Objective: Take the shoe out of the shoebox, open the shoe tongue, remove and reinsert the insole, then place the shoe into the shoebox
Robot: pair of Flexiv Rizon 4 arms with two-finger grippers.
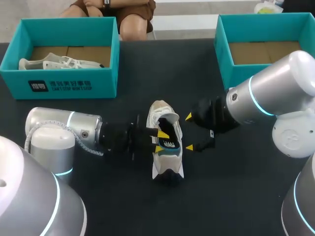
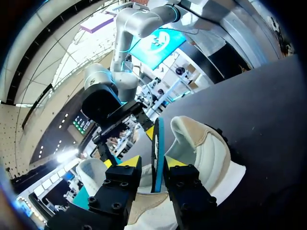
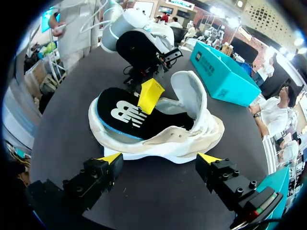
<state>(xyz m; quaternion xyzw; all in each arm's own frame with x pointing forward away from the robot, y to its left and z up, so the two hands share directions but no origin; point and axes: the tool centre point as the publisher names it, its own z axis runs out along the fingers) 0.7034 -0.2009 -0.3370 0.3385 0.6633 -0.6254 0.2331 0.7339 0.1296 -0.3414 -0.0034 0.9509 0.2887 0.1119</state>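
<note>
Mid-bench, shoe (image 1: 158,112) lies on its side, unboxed, tongue open. Left pincer (image 1: 160,141) grips the insole (image 2: 157,143), partly inside; right pincer (image 1: 189,132) gapes alongside. Left to do, I judge: seating the insole, boxing.

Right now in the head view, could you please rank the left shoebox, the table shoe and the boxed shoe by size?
1. left shoebox
2-3. table shoe and boxed shoe: similar length; the boxed one is farther and partly hidden, so I won't rank them.

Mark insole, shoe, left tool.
insole (image 3: 125,115), right wrist view, black top face.
shoe (image 3: 165,142), right wrist view, cream side wall.
left tool (image 2: 152,165), left wrist view, midway between yellow tips.
</note>
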